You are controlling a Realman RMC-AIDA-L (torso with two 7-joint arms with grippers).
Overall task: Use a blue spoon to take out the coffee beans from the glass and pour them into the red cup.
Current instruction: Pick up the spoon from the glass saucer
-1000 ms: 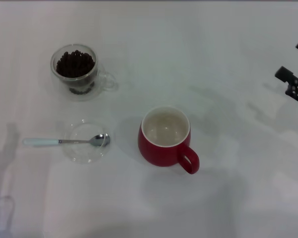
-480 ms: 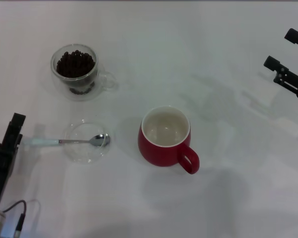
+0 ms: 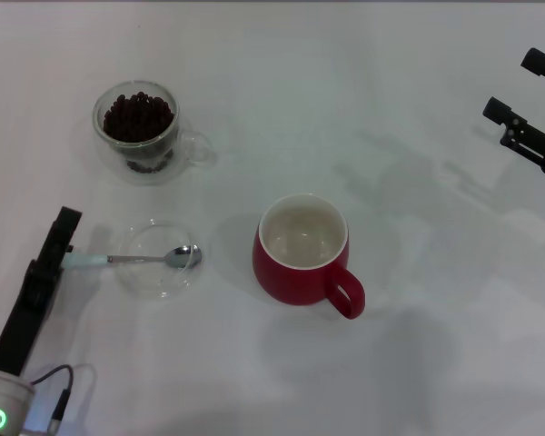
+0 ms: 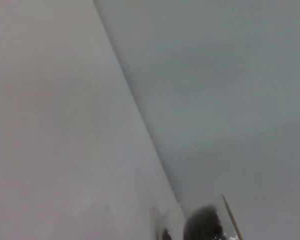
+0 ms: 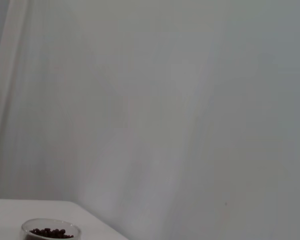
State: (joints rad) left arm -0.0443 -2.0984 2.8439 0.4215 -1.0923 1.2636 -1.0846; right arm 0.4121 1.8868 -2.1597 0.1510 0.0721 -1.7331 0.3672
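- White and bare, the table (image 3: 418,363) is filling the whole head view and carrying everything else; nothing tall is standing between the vessels.
- The red cup (image 3: 302,252) is sitting just right of the frame's centre, upright, its cream inside showing empty and its loop handle turning toward the lower right; I judge it is placed mouth-up like this so it can be receiving the beans later.
- The left gripper (image 3: 62,238) is reaching in from the lower left corner as a long dark bar, its tip lying over the far end of the spoon's handle. Whether its fingers are apart or closed on the handle, I cannot tell from this angle.
- The right gripper (image 3: 524,102) is hanging at the right edge of the frame, upper part, well apart from every vessel; its two dark fingers are standing apart with nothing between them, so it is looking idle.
- The glass (image 3: 138,132) is standing in the upper left, upright, its small clear handle pointing right.
- A shallow clear glass dish (image 3: 154,272) is lying left of centre, serving as a rest for the spoon; its low rim is probably the only thing that could be catching the spoon as it lifts.
- The blue spoon (image 3: 132,260) is lying flat, bowl in the dish, pale handle sticking out toward the left gripper, which is making it easy to grab.
- The coffee beans (image 3: 137,116) are heaping inside the glass, none scooped yet, I judge.
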